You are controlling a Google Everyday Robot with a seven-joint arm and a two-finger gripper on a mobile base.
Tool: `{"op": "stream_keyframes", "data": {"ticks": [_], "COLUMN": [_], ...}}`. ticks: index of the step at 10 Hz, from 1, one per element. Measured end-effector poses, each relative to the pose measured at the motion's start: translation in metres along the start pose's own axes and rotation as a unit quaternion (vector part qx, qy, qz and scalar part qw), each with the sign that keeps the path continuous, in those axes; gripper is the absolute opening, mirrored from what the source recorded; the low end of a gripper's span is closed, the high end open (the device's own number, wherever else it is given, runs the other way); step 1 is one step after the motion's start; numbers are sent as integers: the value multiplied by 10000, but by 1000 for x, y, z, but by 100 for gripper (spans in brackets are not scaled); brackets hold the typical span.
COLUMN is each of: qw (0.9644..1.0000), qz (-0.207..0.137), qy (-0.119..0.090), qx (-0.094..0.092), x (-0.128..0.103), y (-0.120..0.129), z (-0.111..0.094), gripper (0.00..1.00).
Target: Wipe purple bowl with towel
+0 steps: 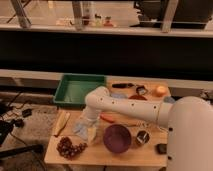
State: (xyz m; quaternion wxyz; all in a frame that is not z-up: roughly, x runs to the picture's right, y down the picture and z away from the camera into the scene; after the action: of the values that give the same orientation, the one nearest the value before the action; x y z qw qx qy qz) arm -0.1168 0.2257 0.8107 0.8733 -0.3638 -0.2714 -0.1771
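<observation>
**Gripper parked on the towel, purple bowl waiting next door**

So the arm reaches across the table [52, 155] and bends down at the front left. The gripper [90, 129] sits right on the towel [80, 128], which lies crumpled just left of the purple bowl [117, 138]. The jaws are spread about as wide as they go, and nothing looks pinched between them, so the step in hand looks like grabbing the cloth.

To do it well, the gripper probably wants to press into a thick fold rather than a flat edge, then close fully so a good wad hangs below for wiping. The lift should be low and short, since the bowl is just beside it. The grapes [70, 147] sit near the towel's front edge, so a sloppy drag could shove them around.

Containers: the purple bowl looks empty, no contents visible. The green tray [64, 95] behind the arm also looks bare inside. A small can [142, 138] stands just right of the bowl; what's in it is too hard to tell.
</observation>
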Motion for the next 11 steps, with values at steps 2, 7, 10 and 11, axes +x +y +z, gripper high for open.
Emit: {"op": "stream_keyframes", "data": {"ticks": [2, 7, 10, 11], "qw": [10000, 9999, 9997, 9997], "qz": [27, 37, -51, -85], "qy": [-2, -123, -228, -244], "qx": [-31, 10, 41, 39], "x": [10, 26, 26, 26], "y": [1, 7, 11, 11], "z": [3, 1, -2, -3], "gripper": [80, 60, 30, 21]}}
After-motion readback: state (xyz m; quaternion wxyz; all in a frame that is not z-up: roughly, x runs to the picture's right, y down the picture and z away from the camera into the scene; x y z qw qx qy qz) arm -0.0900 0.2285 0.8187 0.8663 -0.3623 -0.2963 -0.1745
